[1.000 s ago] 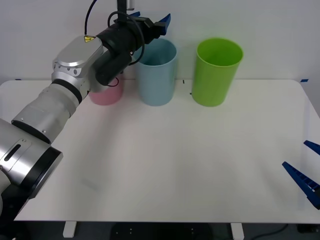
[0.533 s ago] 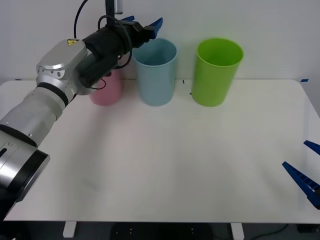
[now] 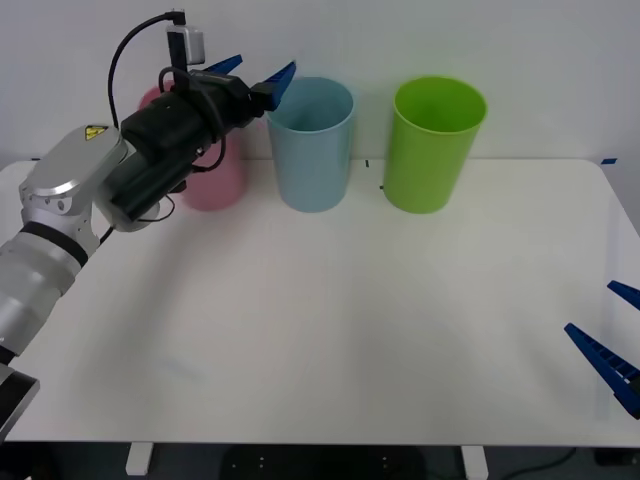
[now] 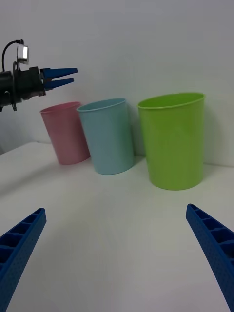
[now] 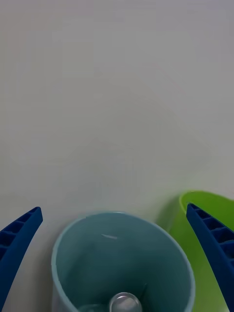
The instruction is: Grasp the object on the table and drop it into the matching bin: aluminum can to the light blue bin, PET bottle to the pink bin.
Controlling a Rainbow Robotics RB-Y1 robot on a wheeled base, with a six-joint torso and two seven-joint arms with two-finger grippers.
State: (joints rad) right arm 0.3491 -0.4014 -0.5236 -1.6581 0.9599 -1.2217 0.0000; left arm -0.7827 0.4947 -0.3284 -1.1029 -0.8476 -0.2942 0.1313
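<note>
The left gripper (image 3: 255, 72) hangs in the air, higher than the bin rims and just to the left of the light blue bin (image 3: 314, 145), above the pink bin (image 3: 214, 175), its blue ribbed fingers spread wide with nothing between them. The left wrist view looks down into the light blue bin (image 5: 122, 263), where a shiny round top, by all appearances the aluminum can (image 5: 125, 303), lies at the bottom; only that top can be made out, and the label is hidden. The table (image 3: 330, 330) carries three bins in a row at its far side: pink, light blue, and a green bin (image 3: 434, 143) to the right, none touching its neighbour. The right gripper (image 3: 612, 355) is parked low at the table's near right edge, its two fingers set wide apart at the corners of its own wrist view and holding nothing. Judged from the can's resting place in the matching bin and the empty left gripper, the drop step looks complete and the sorting done for this object. The next move likely calls for nothing more than lifting the left arm clear of the bins without brushing the pink or light blue rims, and bringing it to rest.
</note>
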